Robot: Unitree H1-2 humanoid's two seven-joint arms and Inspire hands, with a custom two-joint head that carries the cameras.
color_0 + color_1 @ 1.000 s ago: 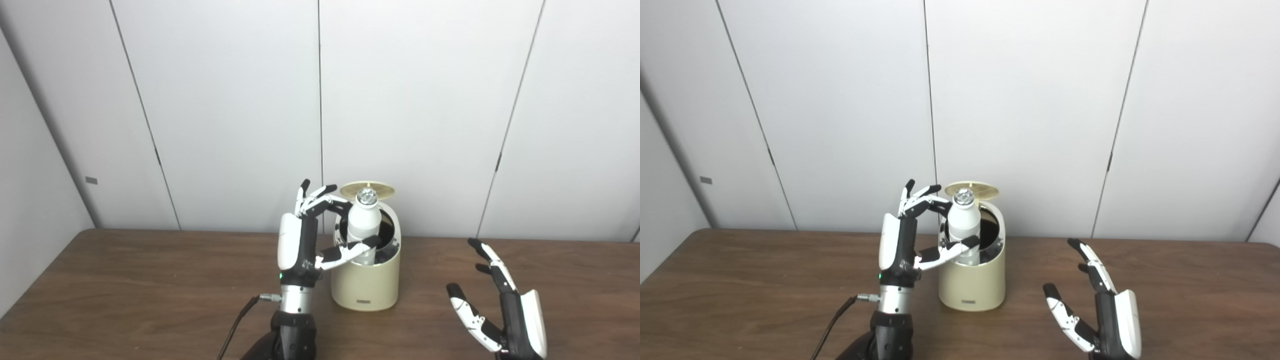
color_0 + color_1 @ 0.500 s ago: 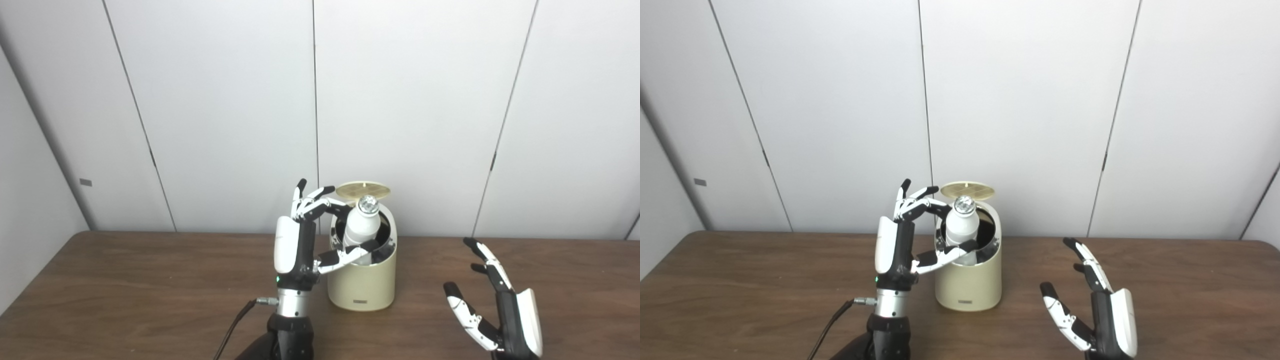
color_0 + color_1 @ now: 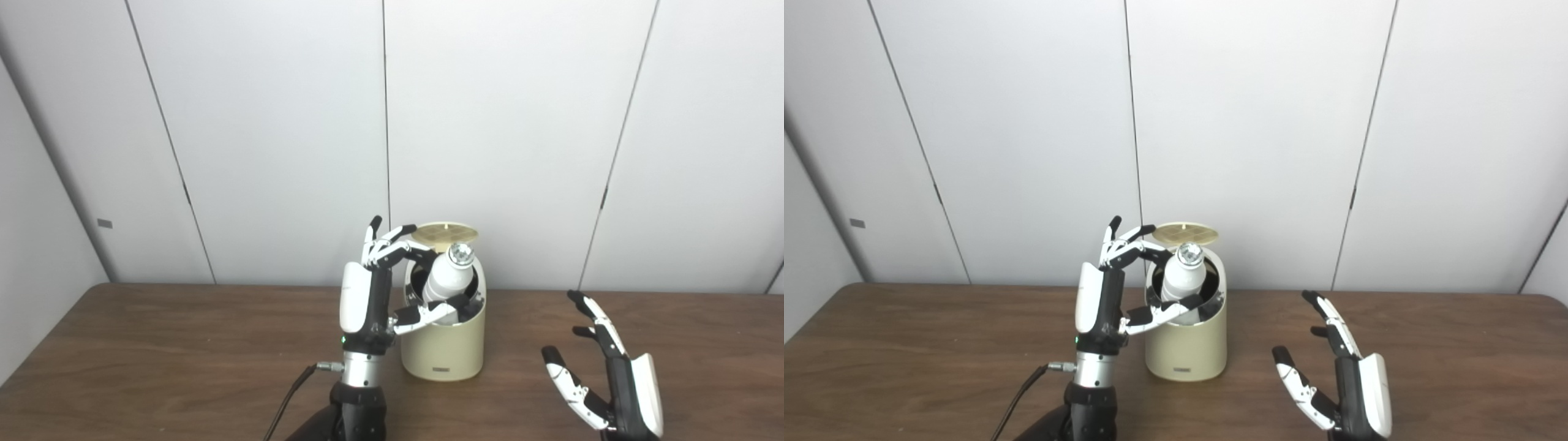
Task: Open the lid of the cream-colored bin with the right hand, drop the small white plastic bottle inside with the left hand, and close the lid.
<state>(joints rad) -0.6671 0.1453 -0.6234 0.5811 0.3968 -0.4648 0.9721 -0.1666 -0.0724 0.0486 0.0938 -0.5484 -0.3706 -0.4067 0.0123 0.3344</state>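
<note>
The cream-colored bin stands at the table's middle, its round lid raised open at the back. The small white bottle with a shiny cap sits partly inside the bin's mouth and leans to the right against the rim. My left hand is upright just left of the bin with its fingers curled. The fingers arch over the rim, apart from the bottle's neck, and the thumb lies by the bottle's lower front. My right hand is open and empty, palm toward the bin, low at the right.
The brown wooden table runs to white wall panels right behind the bin. A black cable trails from my left wrist toward the front edge.
The bottle has sunk lower into the bin and tipped to the right. My left hand's fingers have come off it and risen slightly. The right hand has stayed put. The camera shifted slightly.
</note>
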